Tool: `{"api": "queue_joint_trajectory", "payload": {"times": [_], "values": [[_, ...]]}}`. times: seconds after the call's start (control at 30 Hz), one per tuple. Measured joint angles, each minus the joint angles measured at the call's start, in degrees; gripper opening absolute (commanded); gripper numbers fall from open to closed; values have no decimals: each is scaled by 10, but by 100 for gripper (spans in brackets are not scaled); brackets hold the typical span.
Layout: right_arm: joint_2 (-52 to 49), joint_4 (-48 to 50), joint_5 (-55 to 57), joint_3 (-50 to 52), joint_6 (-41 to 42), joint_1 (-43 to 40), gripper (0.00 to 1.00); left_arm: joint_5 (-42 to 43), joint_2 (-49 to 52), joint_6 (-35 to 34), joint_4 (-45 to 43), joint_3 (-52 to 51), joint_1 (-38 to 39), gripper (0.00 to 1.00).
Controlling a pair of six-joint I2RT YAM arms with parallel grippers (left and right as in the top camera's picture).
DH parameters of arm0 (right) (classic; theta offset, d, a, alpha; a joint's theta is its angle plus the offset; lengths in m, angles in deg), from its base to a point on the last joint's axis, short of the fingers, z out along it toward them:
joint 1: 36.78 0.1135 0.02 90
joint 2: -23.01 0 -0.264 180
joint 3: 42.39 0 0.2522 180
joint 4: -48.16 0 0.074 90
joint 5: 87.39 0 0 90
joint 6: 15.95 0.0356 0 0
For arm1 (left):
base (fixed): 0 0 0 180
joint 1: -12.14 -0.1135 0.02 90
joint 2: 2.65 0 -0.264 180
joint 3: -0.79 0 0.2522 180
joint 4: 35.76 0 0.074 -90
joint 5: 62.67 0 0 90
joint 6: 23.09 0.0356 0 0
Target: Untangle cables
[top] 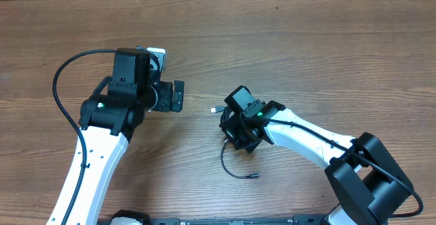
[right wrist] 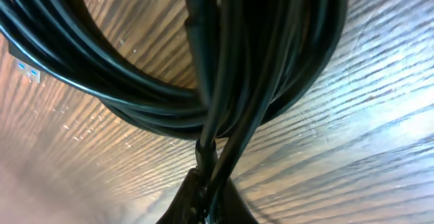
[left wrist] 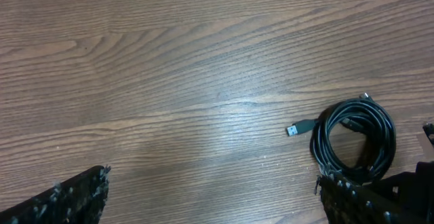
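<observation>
Black, thin cords make up the cables (left wrist: 319, 146), wound as a tight multi-strand coil on the wooden desk (top: 306, 41), just right of centre in the overhead view. A silvery plug (left wrist: 293, 129) juts from the coil's left side and lies flat on the wood. One loose tail (top: 225, 162) curls away toward the lower middle of the overhead frame and ends in a small plug.

The right pincer (right wrist: 203, 207) sits directly over the coil. In the right wrist view several strands run together down into its tips at the bottom centre of the frame, so it appears clenched on a bunch of the cables, though the contact itself is dark and partly hidden. This hold probably serves to anchor or lift the bundle so that single strands can be drawn out.

The left pincer (top: 177, 95) stands well apart from the coil, at the centre left of the overhead frame. It is released, with its fingers at the two lower corners of the left wrist view and bare wood between them. Facing the coil, it is likely placed ready to take the free plug end.
</observation>
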Motion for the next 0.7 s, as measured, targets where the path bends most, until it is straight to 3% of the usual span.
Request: {"api": "queue_joint_trajectory", "payload": {"times": [0.23,0.47,0.7], "values": [[8,-159,80,-102,-101,-1,4,5,0,0,-3,0,0,100],[60,-368,199,-311,-216,-2,4,10,0,-21,-6,0,0,100],[78,-509,243,-522,-307,-2,4,66,0,-63,0,0,0,100]]}}
